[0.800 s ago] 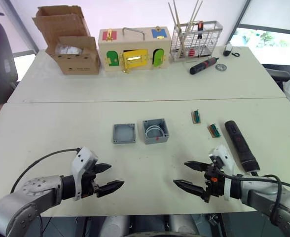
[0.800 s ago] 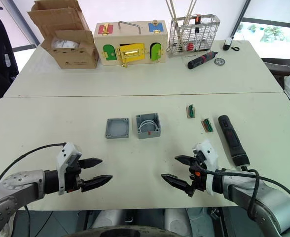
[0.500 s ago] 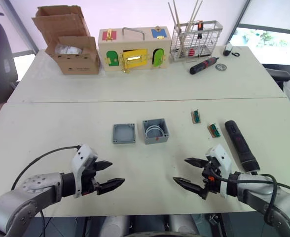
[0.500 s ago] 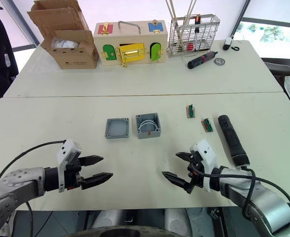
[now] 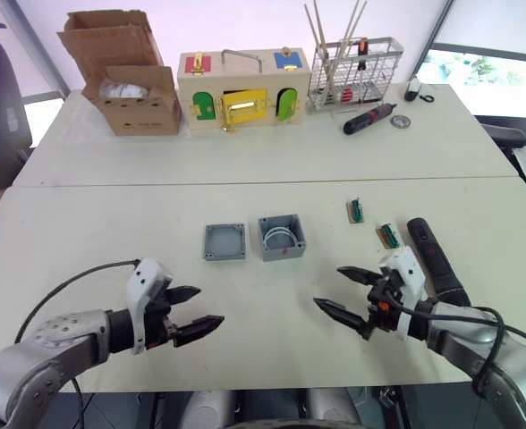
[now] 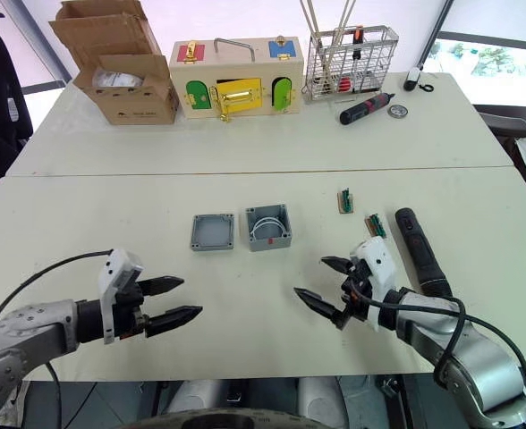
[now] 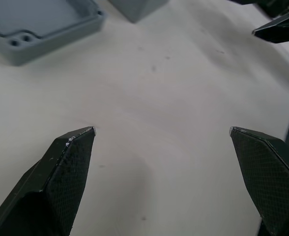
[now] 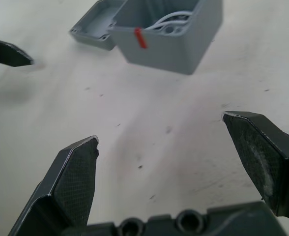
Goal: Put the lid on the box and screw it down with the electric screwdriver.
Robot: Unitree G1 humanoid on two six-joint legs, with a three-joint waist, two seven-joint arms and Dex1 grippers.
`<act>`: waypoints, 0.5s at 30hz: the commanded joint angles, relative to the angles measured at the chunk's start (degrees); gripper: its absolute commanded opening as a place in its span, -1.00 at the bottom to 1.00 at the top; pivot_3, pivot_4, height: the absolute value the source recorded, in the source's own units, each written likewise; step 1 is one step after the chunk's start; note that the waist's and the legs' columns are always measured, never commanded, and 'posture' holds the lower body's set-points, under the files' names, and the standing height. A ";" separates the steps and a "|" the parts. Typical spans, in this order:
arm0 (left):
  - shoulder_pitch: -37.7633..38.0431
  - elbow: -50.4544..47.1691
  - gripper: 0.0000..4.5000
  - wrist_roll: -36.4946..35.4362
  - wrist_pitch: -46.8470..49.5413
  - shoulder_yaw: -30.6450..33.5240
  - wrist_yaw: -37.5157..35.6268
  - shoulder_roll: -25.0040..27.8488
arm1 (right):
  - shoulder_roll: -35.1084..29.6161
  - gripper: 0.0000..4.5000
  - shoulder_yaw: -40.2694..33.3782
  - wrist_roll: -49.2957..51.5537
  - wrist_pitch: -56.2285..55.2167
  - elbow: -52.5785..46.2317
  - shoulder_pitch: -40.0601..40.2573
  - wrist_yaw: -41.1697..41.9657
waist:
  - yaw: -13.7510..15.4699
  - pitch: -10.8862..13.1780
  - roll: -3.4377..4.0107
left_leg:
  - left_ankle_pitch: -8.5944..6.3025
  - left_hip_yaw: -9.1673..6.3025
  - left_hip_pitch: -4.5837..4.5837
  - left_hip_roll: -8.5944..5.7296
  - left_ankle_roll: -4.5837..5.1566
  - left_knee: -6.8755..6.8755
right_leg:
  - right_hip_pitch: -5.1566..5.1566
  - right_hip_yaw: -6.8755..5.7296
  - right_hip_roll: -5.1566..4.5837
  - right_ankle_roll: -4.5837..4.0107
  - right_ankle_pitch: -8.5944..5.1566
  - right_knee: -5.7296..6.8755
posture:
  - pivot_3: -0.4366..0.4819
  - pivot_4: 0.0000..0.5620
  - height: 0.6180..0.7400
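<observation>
Grey lid (image 5: 224, 241) lies rim-up beside open box (image 5: 283, 237) w/ red mark.

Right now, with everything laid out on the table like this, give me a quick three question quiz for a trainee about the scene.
1. True or false: the lid is already sitting on the box.
2. Which hand is nearer the electric screwdriver: A) left hand, B) right hand?
3. Fill in: both hands are ____ and holding nothing.

Key
1. False: the lid lies on the table beside the box, on the robot's left of it.
2. B: the screwdriver lies just beyond the right hand.
3. Open.
</observation>
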 commanded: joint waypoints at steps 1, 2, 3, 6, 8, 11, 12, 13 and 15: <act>-3.13 1.34 1.00 0.21 1.95 1.04 -1.50 3.73 | -1.10 0.98 -1.31 1.68 1.58 -5.04 2.46 0.41 | 0.14 0.00 0.00 | 0.00 -0.01 -0.04 0.00 0.00 0.00 | -0.03 -0.01 0.00 0.00 0.00 0.00 | -0.05 -0.47 0.95; -5.47 2.70 1.00 0.05 2.75 0.52 -2.72 5.29 | -0.97 0.98 -2.41 3.82 2.30 -5.88 2.82 0.96 | 0.12 0.00 0.00 | 0.00 -0.01 -0.06 0.00 0.00 0.00 | -0.06 -0.01 0.00 0.00 0.00 0.01 | -0.05 -0.47 0.95; -7.96 4.18 1.00 0.15 3.29 -0.08 -3.94 6.77 | -0.85 0.98 -3.51 5.71 2.94 -6.57 2.87 1.23 | 0.02 0.00 0.00 | 0.01 -0.01 -0.07 0.00 -0.01 0.00 | -0.06 -0.01 0.01 0.00 0.00 0.02 | -0.05 -0.47 0.95; -17.71 9.17 1.00 2.92 3.72 -4.29 -8.87 12.27 | -1.69 0.98 -7.48 12.23 6.29 -7.99 1.05 1.24 | -0.18 0.01 -0.01 | 0.03 -0.01 -0.06 -0.01 -0.04 0.02 | -0.06 -0.03 0.05 -0.05 0.04 0.04 | -0.05 -0.47 0.95; -27.52 14.39 1.00 7.51 1.87 -10.13 -13.58 15.02 | -3.55 0.98 -9.09 16.10 8.74 -8.25 -2.67 1.25 | -0.21 0.01 -0.01 | 0.03 0.01 -0.05 -0.02 -0.04 0.02 | -0.08 -0.06 0.06 -0.05 0.05 0.05 | -0.05 -0.47 0.95; -43.40 24.35 1.00 14.94 -2.53 -19.85 -22.52 14.86 | -6.46 0.98 -9.48 20.05 11.68 -7.97 -8.54 1.24 | -0.08 0.05 -0.04 | 0.05 0.03 -0.12 -0.05 -0.06 0.02 | -0.14 -0.10 0.16 -0.05 0.05 0.07 | -0.05 -0.47 0.95; -47.59 27.67 1.00 17.39 -4.72 -22.78 -25.43 13.67 | -7.32 0.98 -9.08 20.30 12.30 -7.85 -9.76 1.25 | -0.03 0.04 -0.04 | 0.05 0.02 -0.11 -0.05 -0.05 0.01 | -0.14 -0.11 0.16 -0.04 0.06 0.05 | -0.05 -0.47 0.95; -50.39 30.30 1.00 19.20 -6.46 -24.82 -27.64 12.77 | -7.90 0.98 -8.63 20.53 12.77 -7.67 -10.71 1.05 | -0.10 0.04 -0.04 | 0.05 0.02 -0.12 -0.06 -0.05 0.00 | -0.14 -0.16 0.16 -0.04 0.05 0.04 | -0.05 -0.47 0.95; -58.58 35.16 1.00 23.40 -9.10 -30.52 -31.56 7.88 | -8.76 0.98 -7.70 20.06 13.23 -7.61 -12.70 0.35 | -0.10 0.04 -0.04 | 0.09 0.06 -0.18 -0.07 -0.14 -0.02 | -0.23 -0.20 0.14 -0.03 0.05 0.07 | -0.05 -0.47 0.95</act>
